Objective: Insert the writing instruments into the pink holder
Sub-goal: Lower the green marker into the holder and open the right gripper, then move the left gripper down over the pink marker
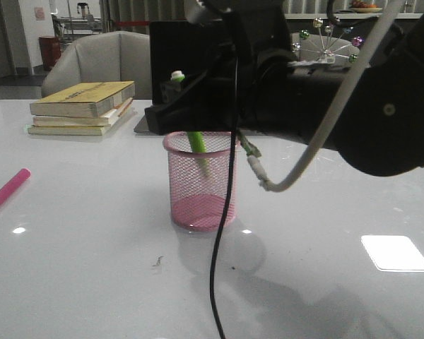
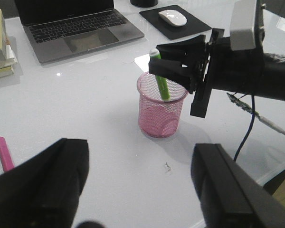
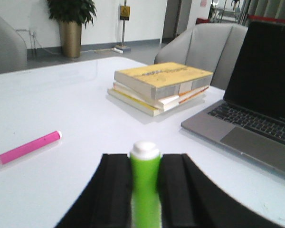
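The pink mesh holder [image 1: 200,182] [image 2: 160,110] stands mid-table. The green marker [image 1: 196,143] [image 2: 161,84] [image 3: 145,183] hangs tilted with its lower part inside the cup and its whitish end up. My right gripper [image 1: 175,88] [image 2: 162,64] [image 3: 145,190] is shut on the green marker just above the rim. The magenta marker [image 1: 7,190] [image 2: 4,153] [image 3: 24,148] lies flat on the table at the far left. My left gripper [image 2: 140,185] hovers open over bare table, nearer than the cup, holding nothing; it does not show in the front view.
A stack of books [image 1: 83,107] [image 3: 159,85] sits at the back left. A laptop [image 2: 78,28] [image 3: 256,118] and a mouse [image 2: 173,17] on a black pad lie behind the cup. A black cable [image 1: 222,240] hangs in front of the holder.
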